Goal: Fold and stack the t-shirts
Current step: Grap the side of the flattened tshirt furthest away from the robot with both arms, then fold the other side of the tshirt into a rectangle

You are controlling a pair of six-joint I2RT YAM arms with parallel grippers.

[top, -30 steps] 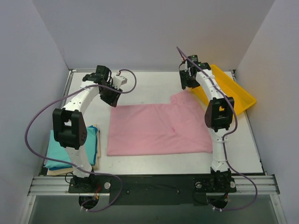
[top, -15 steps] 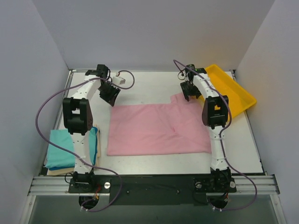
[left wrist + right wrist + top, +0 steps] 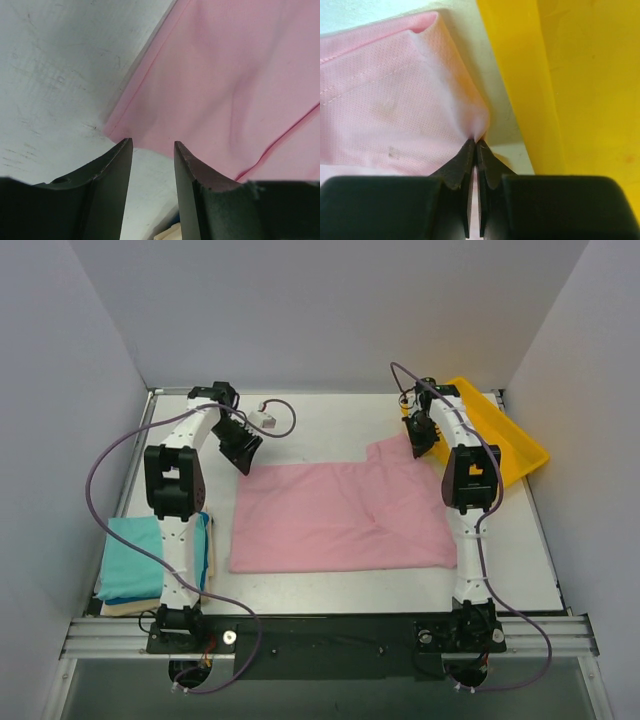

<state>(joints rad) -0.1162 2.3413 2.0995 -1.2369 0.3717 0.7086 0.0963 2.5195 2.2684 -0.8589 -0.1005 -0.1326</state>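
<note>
A: Cloth at mid-worktop?
B: Soft, matt pink t-shirt (image 3: 340,515), fine mesh knit, stitched hems.
A: Far right corner?
B: Smooth, glossy yellow plastic tray (image 3: 510,442).
A: The worktop (image 3: 50,75)?
B: Pale, matt, scuffed, faintly scratched.
A: And the left gripper (image 3: 152,145)?
B: Dull black plastic fingers (image 3: 107,185), rough-edged.

The pink t-shirt (image 3: 340,515) lies spread flat mid-tabletop (image 3: 320,430), lightly creased across its right half, with one section jutting out at the far right. The corner of that section is pinched in the right pincer (image 3: 476,144). At the near left, the folded teal t-shirt (image 3: 130,558) rests on the folded blue and cream t-shirts (image 3: 118,606).
</note>
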